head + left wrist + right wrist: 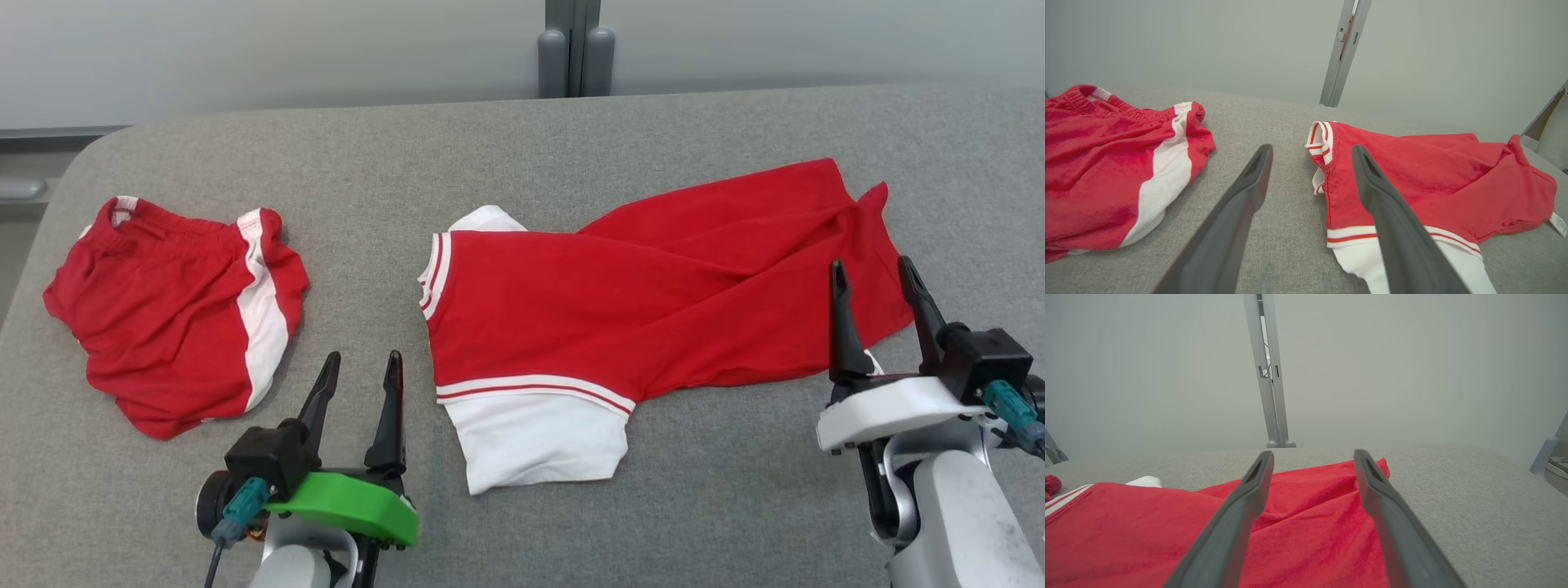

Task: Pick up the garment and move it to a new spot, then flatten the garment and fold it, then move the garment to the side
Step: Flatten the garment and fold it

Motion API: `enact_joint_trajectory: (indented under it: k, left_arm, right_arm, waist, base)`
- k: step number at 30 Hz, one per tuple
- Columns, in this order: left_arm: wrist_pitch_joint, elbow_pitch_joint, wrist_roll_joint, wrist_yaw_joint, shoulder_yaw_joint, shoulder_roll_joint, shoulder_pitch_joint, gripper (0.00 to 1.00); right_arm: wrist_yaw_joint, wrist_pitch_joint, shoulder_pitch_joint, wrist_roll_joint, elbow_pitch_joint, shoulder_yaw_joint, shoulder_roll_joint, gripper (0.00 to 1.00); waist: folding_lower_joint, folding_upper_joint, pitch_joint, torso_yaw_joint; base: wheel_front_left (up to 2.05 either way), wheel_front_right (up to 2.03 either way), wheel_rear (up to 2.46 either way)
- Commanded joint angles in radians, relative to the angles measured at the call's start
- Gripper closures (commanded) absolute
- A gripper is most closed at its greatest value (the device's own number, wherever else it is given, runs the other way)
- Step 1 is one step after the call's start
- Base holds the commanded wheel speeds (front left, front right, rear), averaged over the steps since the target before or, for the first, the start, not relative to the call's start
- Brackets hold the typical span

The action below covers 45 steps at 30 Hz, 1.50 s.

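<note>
Left tool (364, 357) and right tool (871, 264) spread wide, empty, pointing far.
Garment (612, 302) lies between them, right end beneath right tool.

In the left wrist view the red shorts (1098, 171) run off the left edge, and the near white sleeve (1461, 265) of the red shirt (1412, 171) is cut by the bottom edge and partly covered by one finger (1396, 228) of the left gripper (1311, 148). The label (1559, 223) at the shirt's hem sits at the right edge, its print too small to read. In the head view the right gripper (871, 264) covers part of that hem, and the far sleeve (488, 218) lies mostly under the red body. In the right wrist view the shirt runs off the left and bottom edges, and a pale object (1559, 463) at the right edge is cut off and cannot be identified.
</note>
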Motion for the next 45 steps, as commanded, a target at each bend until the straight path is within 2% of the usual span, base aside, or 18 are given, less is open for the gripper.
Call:
enact_joint_trajectory:
  k: [1, 13, 32, 36, 41, 45]
  left_arm:
    - [0.0, 0.0, 0.013, 0.005, 0.008, 0.0, 0.023, 0.0]
    - [0.0, -0.012, 0.025, 0.017, 0.031, -0.001, 0.089, 0.0]
    - [0.0, -0.018, 0.02, 0.023, 0.016, -0.001, 0.086, 0.0]
    - [0.014, 0.033, 0.022, -0.006, -0.028, -0.001, 0.099, 0.0]
    - [0.126, 0.087, -0.02, -0.059, -0.104, 0.0, 0.11, 0.0]
    - [0.198, 0.104, -0.066, -0.077, -0.129, 0.001, 0.11, 0.0]
  right_arm:
    - [0.0, -0.008, 0.036, -0.005, -0.027, -0.007, 0.005, 0.0]
    - [0.0, -0.016, 0.188, 0.068, -0.116, 0.025, 0.015, 0.0]
    - [0.0, -0.021, 0.204, 0.088, -0.122, 0.024, 0.015, 0.0]
    - [0.0, -0.021, 0.2, 0.085, -0.115, 0.021, 0.015, 0.0]
    - [0.0, -0.013, 0.194, 0.078, -0.11, 0.016, 0.015, 0.0]
    - [0.0, -0.01, 0.187, 0.077, -0.104, 0.01, 0.015, 0.0]
  waist:
    - [0.0, 0.0, -0.015, 0.006]
    - [0.0, 0.0, -0.061, 0.009]
    - [0.0, 0.0, -0.059, 0.007]
    - [0.0, 0.0, -0.049, 0.003]
    - [0.0, 0.0, -0.03, -0.014]
    - [0.0, 0.0, -0.014, -0.033]
  base:
    - [0.0, 0.0, 0.0]
    - [0.0, 0.0, 0.0]
    - [0.0, 0.0, 0.0]
    - [0.0, 0.0, 0.0]
    - [0.0, 0.0, 0.0]
    - [0.0, 0.0, 0.0]
